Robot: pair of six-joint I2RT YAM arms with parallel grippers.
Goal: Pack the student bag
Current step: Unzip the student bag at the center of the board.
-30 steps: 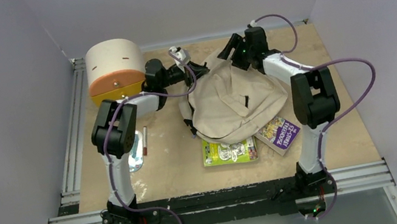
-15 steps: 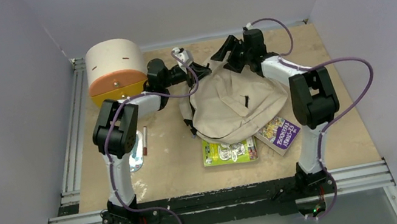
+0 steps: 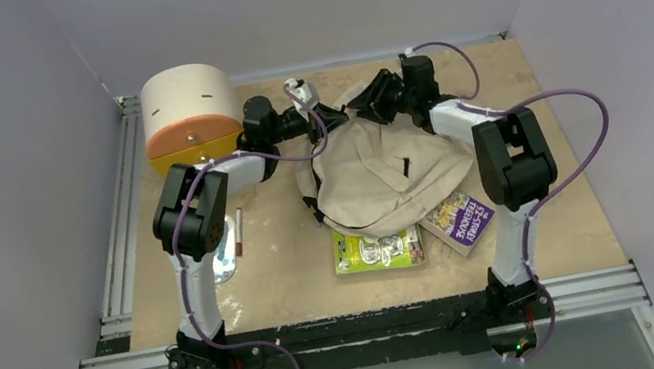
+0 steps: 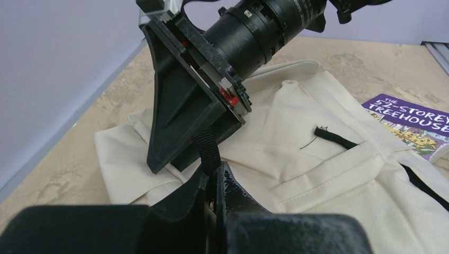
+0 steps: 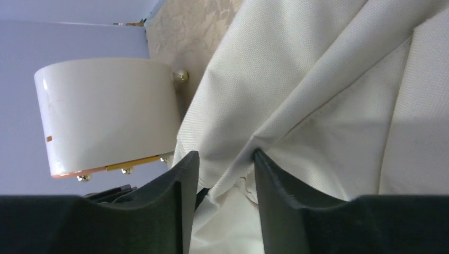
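Note:
The beige student bag [image 3: 381, 170] lies at the table's middle back, its top toward the far wall. My left gripper [image 3: 330, 123] is at its top left; in the left wrist view this gripper [image 4: 214, 177] is shut on a black strap loop [image 4: 207, 148] of the bag [image 4: 317, 164]. My right gripper [image 3: 368, 96] is at the bag's top edge. In the right wrist view it [image 5: 225, 172] is open, with a fold of the bag's fabric [image 5: 317, 106] between its fingers. The right gripper's finger [image 4: 180, 121] shows close ahead in the left wrist view.
A cream cylindrical drawer box [image 3: 189, 117] with orange and yellow fronts stands at the back left, also in the right wrist view [image 5: 106, 114]. A green book [image 3: 377, 249] and a purple book [image 3: 459, 220] lie at the bag's near edge. A marker [image 3: 238, 231] lies by the left arm.
My right gripper has moved left onto the bag's top edge, its fingers now round a fold. The left gripper has stayed on the strap.

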